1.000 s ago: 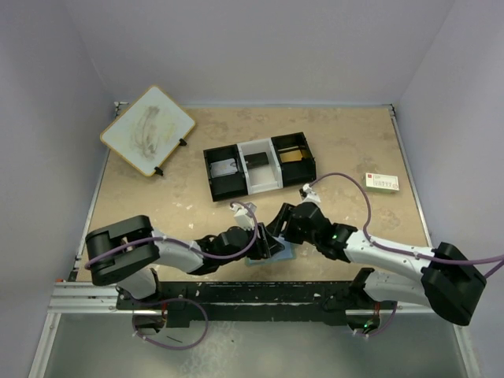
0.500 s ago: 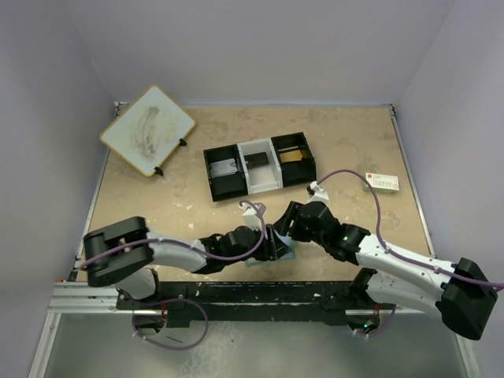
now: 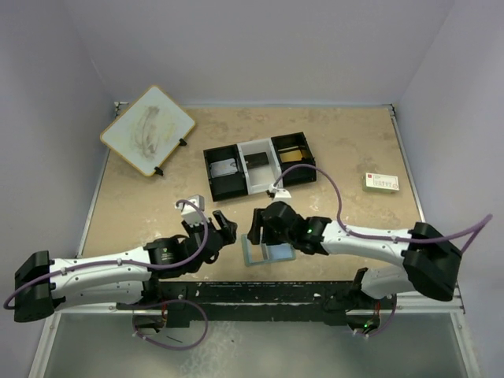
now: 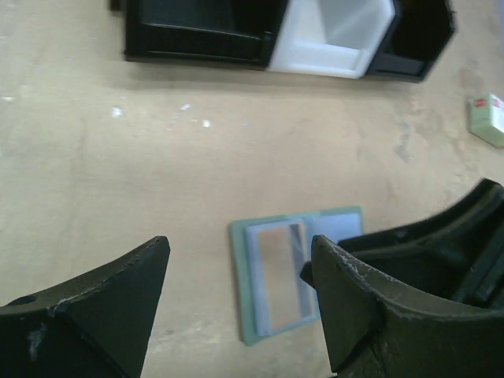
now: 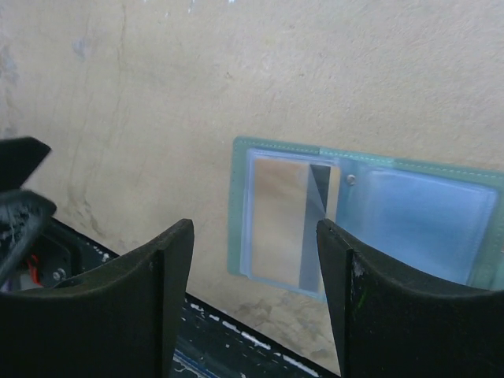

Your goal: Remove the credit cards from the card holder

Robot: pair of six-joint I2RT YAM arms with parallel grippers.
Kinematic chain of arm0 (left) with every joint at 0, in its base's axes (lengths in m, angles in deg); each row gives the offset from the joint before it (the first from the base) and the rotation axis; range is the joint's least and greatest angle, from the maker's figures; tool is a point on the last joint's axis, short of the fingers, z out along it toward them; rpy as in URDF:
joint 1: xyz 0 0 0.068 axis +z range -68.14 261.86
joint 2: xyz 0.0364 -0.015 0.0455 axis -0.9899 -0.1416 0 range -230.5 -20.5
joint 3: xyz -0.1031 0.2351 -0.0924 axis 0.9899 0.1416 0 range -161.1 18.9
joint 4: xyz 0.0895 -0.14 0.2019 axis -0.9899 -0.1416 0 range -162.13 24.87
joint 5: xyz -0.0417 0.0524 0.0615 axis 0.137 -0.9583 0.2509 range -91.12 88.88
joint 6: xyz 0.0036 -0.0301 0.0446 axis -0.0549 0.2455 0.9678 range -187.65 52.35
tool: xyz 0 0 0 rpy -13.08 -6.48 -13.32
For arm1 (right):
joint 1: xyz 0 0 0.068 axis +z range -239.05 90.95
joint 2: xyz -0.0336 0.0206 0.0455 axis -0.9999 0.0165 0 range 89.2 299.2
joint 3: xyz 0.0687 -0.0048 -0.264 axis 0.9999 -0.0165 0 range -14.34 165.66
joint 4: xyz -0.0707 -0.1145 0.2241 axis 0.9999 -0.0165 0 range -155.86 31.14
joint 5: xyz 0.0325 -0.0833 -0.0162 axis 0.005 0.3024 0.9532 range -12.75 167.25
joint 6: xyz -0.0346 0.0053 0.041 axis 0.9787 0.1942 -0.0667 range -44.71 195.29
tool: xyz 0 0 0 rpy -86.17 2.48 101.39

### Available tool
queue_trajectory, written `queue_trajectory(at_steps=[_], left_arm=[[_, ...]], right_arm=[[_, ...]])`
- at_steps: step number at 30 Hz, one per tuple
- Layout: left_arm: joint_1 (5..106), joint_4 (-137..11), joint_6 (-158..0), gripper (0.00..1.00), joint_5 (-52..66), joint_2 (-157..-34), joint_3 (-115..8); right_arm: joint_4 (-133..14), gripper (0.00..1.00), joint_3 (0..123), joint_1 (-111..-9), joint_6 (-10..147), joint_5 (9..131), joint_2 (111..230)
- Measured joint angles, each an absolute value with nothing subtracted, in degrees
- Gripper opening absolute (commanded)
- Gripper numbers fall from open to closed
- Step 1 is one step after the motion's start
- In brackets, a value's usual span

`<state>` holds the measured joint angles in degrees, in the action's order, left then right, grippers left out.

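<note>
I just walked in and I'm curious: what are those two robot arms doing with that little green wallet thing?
The two arms are emptying a card holder. It lies open and flat on the table. The left fingers and the right fingers are both open close by it, holding nothing. A card with a dark stripe sits in one pocket, so it is not out yet.

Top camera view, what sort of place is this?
Probably a lab robot cell: plain walls box in a tan table, two arms are bolted at its edge, and a card holder lies open.
</note>
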<state>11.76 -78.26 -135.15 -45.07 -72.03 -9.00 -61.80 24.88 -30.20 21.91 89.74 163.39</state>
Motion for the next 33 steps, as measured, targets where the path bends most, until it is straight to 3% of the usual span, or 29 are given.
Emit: queue_trajectory(at_steps=[7,18,26,33], left_arm=[[12.59,-89.08,-140.12,0.72,-50.05,-71.59,-8.54],[12.65,-92.27,-141.6,0.72,-51.32,-69.45,-8.52],[12.74,-92.27,-141.58,0.72,-51.25,-69.64,-8.52],[12.74,-92.14,-141.14,0.71,-50.64,-70.71,-8.52]], right_arm=[[-64.68,0.67,28.86,-27.51,21.78,91.9,171.85],[-68.75,0.65,35.02,-26.25,22.43,94.0,179.52],[-71.72,0.53,37.6,-26.05,22.21,95.95,183.32],[-66.67,0.51,34.72,-26.12,22.34,93.7,181.68]])
